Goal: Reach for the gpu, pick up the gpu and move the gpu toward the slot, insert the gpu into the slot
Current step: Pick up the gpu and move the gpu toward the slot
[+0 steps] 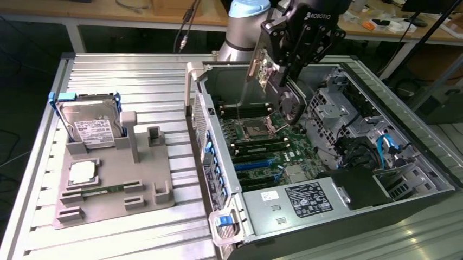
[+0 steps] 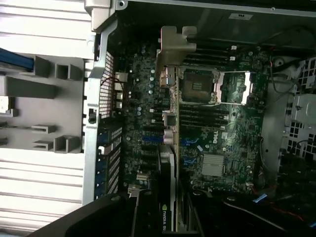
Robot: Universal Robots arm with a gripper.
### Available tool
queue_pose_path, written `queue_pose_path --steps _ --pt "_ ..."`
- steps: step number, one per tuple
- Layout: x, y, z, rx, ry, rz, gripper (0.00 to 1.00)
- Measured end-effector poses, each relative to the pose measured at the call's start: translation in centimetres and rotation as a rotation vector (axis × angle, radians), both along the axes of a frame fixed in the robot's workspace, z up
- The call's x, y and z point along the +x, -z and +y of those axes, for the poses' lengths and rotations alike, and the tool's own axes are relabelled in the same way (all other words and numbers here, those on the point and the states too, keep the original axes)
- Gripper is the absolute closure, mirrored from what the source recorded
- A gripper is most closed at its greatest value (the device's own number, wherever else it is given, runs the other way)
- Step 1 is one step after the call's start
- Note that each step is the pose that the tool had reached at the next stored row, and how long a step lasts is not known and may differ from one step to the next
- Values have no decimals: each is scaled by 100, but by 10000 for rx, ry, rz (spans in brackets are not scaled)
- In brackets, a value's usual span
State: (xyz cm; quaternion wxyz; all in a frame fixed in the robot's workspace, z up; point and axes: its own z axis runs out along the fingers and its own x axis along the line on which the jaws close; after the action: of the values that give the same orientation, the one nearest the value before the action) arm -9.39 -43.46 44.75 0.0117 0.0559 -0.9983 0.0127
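Open case [image 1: 197, 116] holds motherboard [image 1: 293, 142] and blue slot [image 1: 255, 162]; upper centre, gripper [image 1: 281, 69], half-closed, pinches the gpu [image 1: 291, 105], fan partly hidden.

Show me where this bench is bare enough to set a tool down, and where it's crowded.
Bare ribbed table lies beyond the grey fixture and hard drive, and in a strip on the near side of the fixture, beside the case. Crowded: inside the case, where the held gpu hangs over the motherboard.

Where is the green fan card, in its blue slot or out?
Out. The gripper holds the gpu on edge above the motherboard, and the blue slot lies bare.
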Motion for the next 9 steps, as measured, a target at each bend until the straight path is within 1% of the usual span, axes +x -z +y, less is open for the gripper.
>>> queue_pose_path --steps 6,8,9 --pt "58 1 0 0 -655 0 73" --pt "88 1 1 0 -765 11 73" --pt "98 2 16 -3 -795 16 73"
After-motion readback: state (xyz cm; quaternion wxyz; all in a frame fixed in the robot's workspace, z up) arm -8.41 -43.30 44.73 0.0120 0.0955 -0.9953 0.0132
